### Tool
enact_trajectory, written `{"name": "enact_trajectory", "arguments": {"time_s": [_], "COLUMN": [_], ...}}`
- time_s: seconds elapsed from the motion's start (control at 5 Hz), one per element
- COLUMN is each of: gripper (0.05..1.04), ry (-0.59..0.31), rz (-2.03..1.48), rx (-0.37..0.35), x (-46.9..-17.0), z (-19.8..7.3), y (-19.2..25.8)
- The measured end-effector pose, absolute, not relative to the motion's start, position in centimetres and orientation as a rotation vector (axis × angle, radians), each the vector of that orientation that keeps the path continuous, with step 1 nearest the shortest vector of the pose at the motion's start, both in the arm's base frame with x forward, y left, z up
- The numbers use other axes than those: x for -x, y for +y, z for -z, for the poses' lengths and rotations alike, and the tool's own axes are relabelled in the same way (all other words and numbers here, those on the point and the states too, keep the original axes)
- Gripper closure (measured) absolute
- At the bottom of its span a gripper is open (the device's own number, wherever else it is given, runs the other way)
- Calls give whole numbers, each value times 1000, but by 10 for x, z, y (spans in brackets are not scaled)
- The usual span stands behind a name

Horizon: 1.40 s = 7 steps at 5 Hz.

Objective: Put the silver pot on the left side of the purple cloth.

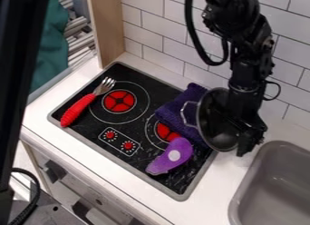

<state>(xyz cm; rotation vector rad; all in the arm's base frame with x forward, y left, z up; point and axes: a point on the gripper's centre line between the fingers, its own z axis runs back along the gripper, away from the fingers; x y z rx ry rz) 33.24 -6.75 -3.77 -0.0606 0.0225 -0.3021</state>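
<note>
Near edge: lower L, blk cable curls beside a blk upright post. Unit front w/ dark knobs sits below the counter edge. Lower R: gray sink set in white counter.

Blk stovetop, gray rim, runs diagonally L of sink. On its near R part: purple toy, eggplant-shaped, pale round spot, narrow end toward lower L. Just L of it, control panel w/ 2 red knobs.

R burner, red center, partly hidden by cloth & toy. L burner fully ringed, red center in view. Fork, red handle, lies beside L burner, tines toward far side.

Purple cloth, bunched, at far R of stovetop. Silver pot, dark interior, is at R side of cloth, steeply tilted, its loop handle in front of cloth in view. Pot/cloth contact: can't tell.

Gripper at R of pot, clamped on pot's R rim; arm comes down from top R. Behind: white tile wall, wood panel at its L end, green fabric farther L.
</note>
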Motion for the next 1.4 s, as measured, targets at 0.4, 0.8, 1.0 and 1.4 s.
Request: {"name": "enact_trajectory", "arguments": {"time_s": [0.4, 0.8, 1.0, 1.4], "gripper": [709, 1030, 1032, 889], "ry": [-6, -35, -84, -154], "rz": [292, 291, 297, 309], "rx": [41, 23, 15, 18], "x": [-325, -320, -321, -317], "z": [34, 23, 6, -20], "y": [-61, -57, -59, -61]}}
